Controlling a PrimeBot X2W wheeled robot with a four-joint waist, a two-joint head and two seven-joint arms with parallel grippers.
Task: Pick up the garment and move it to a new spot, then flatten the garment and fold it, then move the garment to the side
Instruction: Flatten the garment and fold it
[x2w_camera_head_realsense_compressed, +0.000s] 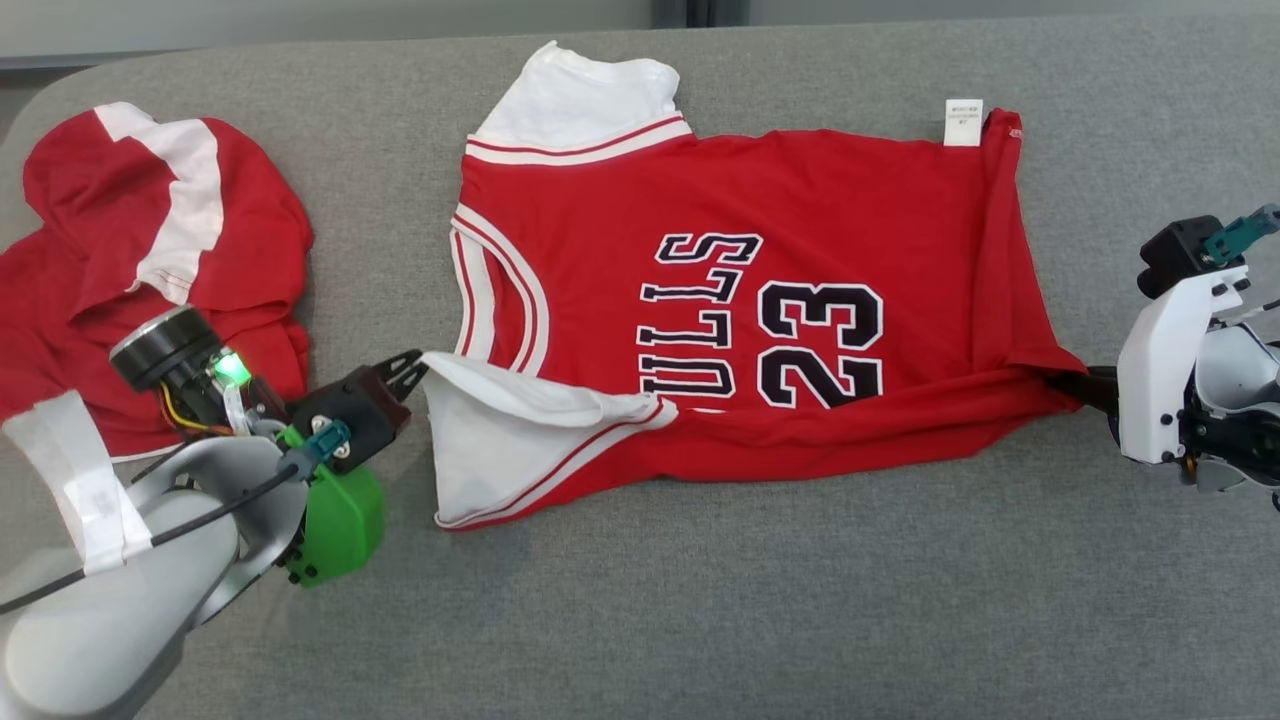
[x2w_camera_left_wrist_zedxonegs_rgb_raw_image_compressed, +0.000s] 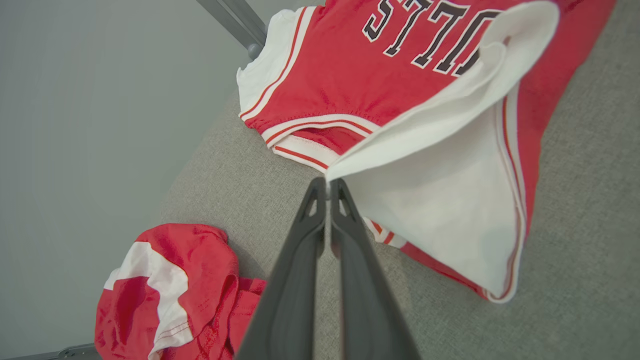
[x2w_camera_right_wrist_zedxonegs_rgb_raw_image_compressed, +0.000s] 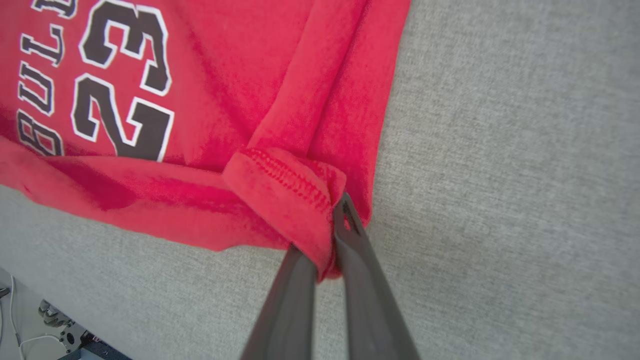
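The garment (x2w_camera_head_realsense_compressed: 720, 300) is a red basketball jersey with white trim, "BULLS" and "23" in black, spread across the grey cushion with its neck end to the left. My left gripper (x2w_camera_head_realsense_compressed: 412, 368) is shut on the tip of its white shoulder strap (x2w_camera_left_wrist_zedxonegs_rgb_raw_image_compressed: 435, 170), which is lifted and folded inward. My right gripper (x2w_camera_head_realsense_compressed: 1085, 385) is shut on the bunched near corner of the red hem (x2w_camera_right_wrist_zedxonegs_rgb_raw_image_compressed: 295, 195), held just above the cushion. The jersey's near edge (x2w_camera_head_realsense_compressed: 820, 450) is rolled over between the two grips.
A second red and white garment (x2w_camera_head_realsense_compressed: 140, 250) lies crumpled at the cushion's left end, just behind my left arm. The grey cushion (x2w_camera_head_realsense_compressed: 800, 600) stretches bare in front of the jersey. A white label (x2w_camera_head_realsense_compressed: 963, 122) sticks up at the jersey's far right corner.
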